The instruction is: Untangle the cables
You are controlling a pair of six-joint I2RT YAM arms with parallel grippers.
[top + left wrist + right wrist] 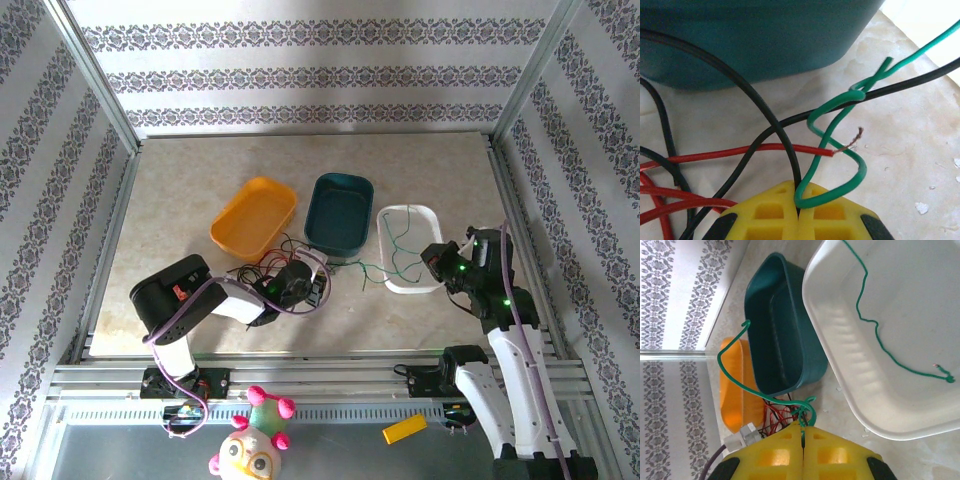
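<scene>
Yellow left gripper, bottom centre, is clamped on a black wire; the right gripper pinches green. Cables knot at lower centre. Draw apart slowly, easing green's loop off the black wire.

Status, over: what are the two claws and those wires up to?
Left gripper shut on black wire. Right gripper shut on green strand. Tangle of red and black cables beside teal bin, black one crossing the green loop.
</scene>
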